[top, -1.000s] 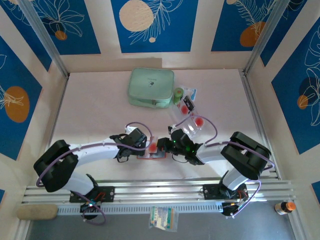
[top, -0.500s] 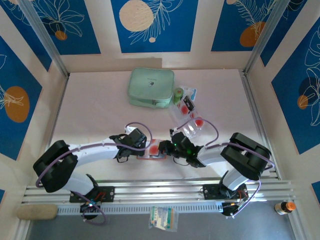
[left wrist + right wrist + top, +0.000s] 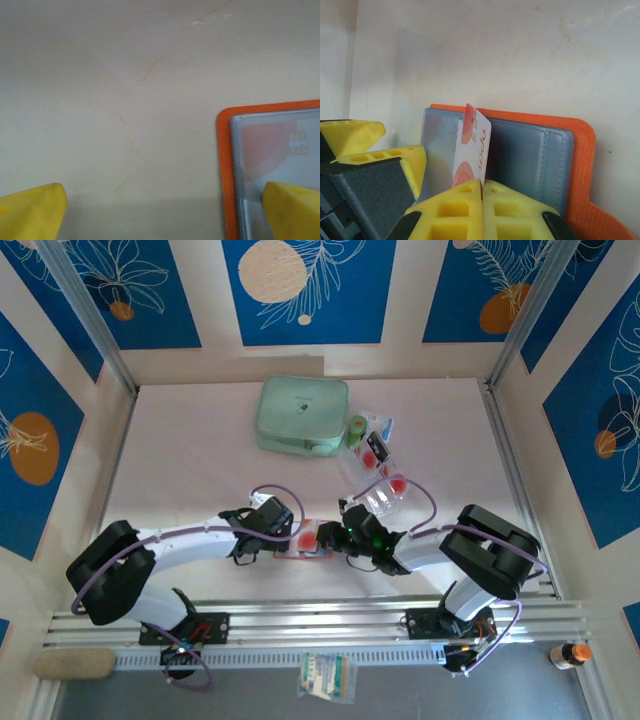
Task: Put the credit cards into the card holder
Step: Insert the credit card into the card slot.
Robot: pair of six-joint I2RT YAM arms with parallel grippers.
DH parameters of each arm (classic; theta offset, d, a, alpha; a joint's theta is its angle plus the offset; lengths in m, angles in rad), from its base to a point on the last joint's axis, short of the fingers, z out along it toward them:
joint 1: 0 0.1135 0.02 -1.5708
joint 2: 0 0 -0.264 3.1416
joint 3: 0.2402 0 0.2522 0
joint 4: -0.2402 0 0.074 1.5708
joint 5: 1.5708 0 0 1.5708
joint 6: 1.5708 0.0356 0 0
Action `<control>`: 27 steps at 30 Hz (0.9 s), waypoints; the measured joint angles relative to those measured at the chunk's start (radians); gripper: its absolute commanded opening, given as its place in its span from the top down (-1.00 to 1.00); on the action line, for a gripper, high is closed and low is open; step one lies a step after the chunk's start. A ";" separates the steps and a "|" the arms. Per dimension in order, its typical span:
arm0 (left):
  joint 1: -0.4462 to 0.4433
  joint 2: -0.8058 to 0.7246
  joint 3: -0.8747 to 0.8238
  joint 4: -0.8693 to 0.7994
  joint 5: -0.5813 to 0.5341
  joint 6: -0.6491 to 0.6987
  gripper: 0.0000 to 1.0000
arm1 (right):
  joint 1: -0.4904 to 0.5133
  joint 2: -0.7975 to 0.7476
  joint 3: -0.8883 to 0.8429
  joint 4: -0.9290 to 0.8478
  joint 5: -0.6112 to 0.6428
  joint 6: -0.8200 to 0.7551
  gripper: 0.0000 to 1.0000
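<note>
The orange-red card holder (image 3: 305, 548) lies open on the table between my two grippers, its greyish pockets (image 3: 535, 150) facing up. My right gripper (image 3: 482, 187) is shut on a pale credit card (image 3: 476, 142) with red circles, held on edge over the holder's left pocket. My left gripper (image 3: 162, 212) is open wide; one yellow fingertip (image 3: 292, 210) rests on the holder's pocket, the other (image 3: 30, 210) on bare table. Behind that clear pocket sits another card (image 3: 272, 145) with a red circle and a chip. From above, the left gripper (image 3: 288, 533) and right gripper (image 3: 326, 535) almost meet.
A mint-green zip case (image 3: 303, 415) sits at the back centre. Right of it are a green roll (image 3: 357, 425) and a clear plastic tray (image 3: 385, 485) holding red-marked cards. Metal rails run along the near edge (image 3: 320, 620) and the right side.
My right gripper, with its card, has edged slightly lower over the holder. The left arm has stayed put.
</note>
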 measured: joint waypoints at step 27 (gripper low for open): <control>0.000 0.000 -0.001 0.000 0.000 0.000 -1.00 | 0.044 0.004 0.005 -0.033 0.001 0.040 1.00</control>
